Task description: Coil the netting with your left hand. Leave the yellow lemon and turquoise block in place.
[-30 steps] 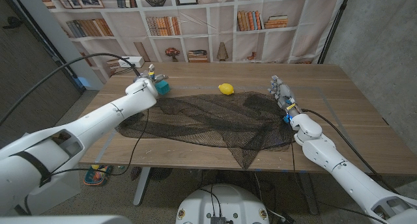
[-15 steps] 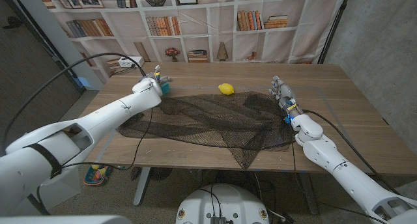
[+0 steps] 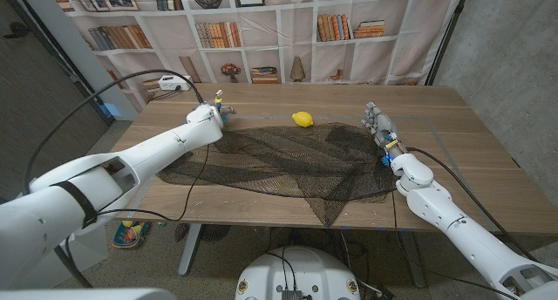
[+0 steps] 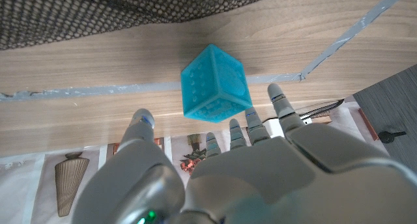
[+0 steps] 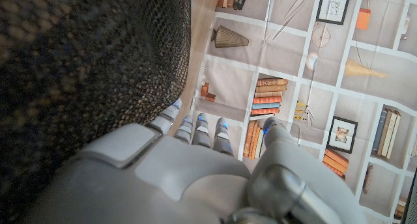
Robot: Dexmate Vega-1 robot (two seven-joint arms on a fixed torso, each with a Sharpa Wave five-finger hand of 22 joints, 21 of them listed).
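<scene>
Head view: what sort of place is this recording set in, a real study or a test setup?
Most likely a lab or test room dressed as a study. The bookshelves look like a printed backdrop hanging with folds, bare grey walls flank it, and the wooden table has tape lines marked on it.

Left hand point(image 3: 212, 115) reaches far forward, fingers apart, holding nothing; right hand point(image 3: 378, 126) stands upright, fingers loosely extended, empty
</scene>
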